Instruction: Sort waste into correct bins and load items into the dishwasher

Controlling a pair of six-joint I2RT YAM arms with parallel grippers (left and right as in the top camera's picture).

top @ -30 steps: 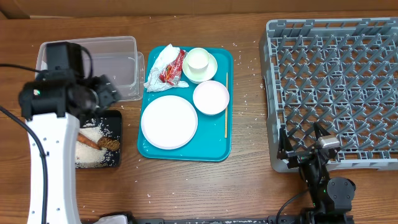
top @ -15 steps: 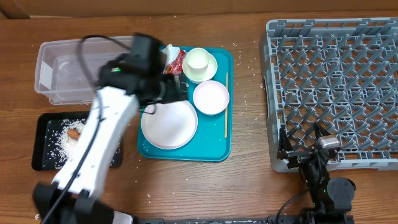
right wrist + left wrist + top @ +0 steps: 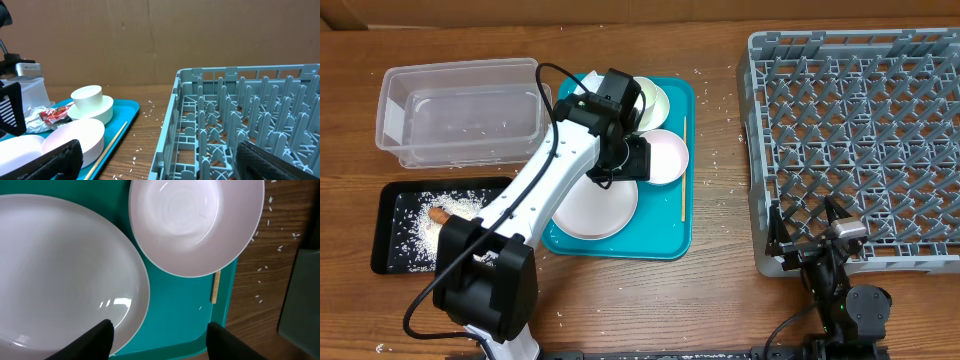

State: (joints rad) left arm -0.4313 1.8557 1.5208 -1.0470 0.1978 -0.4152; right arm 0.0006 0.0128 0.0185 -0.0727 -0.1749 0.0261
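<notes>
We are judging the task as partly done. The rice (image 3: 415, 225) and the carrot stick (image 3: 440, 213) are lying in the black tray (image 3: 382, 235) near the front-left corner; we cannot make out the brown piece there. The tub (image 3: 460, 75) at the back-left is holding only a few grains. The napkin (image 3: 34, 100) and the wrapper (image 3: 50, 115) are still lying on the teal tray (image 3: 620, 245) in the middle of the counter, so they are waiting to be sorted. The rack (image 3: 850, 120) along the right edge is standing empty: the plate (image 3: 595, 210), one bowl (image 3: 195, 220), the other bowl (image 3: 95, 112) with the cup (image 3: 86, 95) in it, and the stick (image 3: 682, 185) are all on the teal tray. The left gripper (image 3: 159, 340) is hovering spread and empty between plate and bowl. The right gripper (image 3: 160, 150) is also spread, holding nothing, near the front edge beside the rack.
</notes>
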